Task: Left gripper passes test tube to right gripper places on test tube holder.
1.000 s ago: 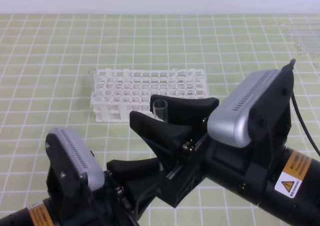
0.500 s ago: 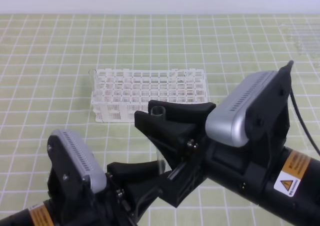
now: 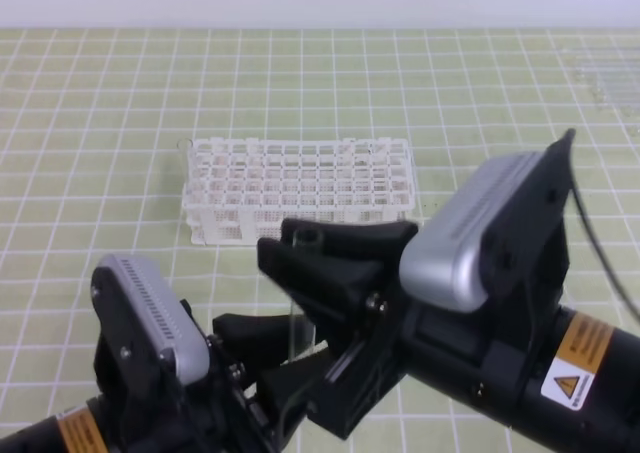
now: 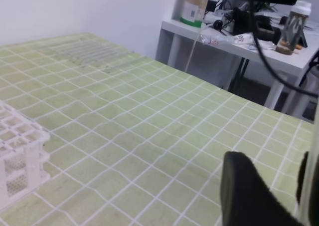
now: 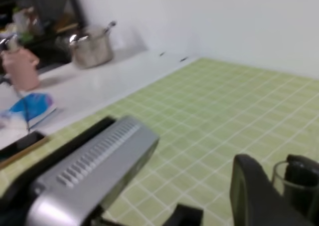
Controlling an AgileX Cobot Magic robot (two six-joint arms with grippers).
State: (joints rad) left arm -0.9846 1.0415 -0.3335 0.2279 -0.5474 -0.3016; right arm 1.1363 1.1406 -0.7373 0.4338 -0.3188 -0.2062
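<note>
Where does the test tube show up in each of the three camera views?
Exterior high: the test tube stands upright at lower centre, between the black fingers of the right gripper, in front of the test tube holder.
Left wrist: a pale upright strip at the right edge may be it; cannot confirm.
Right wrist: its open rim sits at lower right between the fingers.
Shared landmark: the green gridded mat.

Lab/office-type room: green grid mat (image 3: 120, 103) w/ test tube holder (image 3: 300, 188), cluttered white desk (image 4: 249, 41) nearby.
</note>
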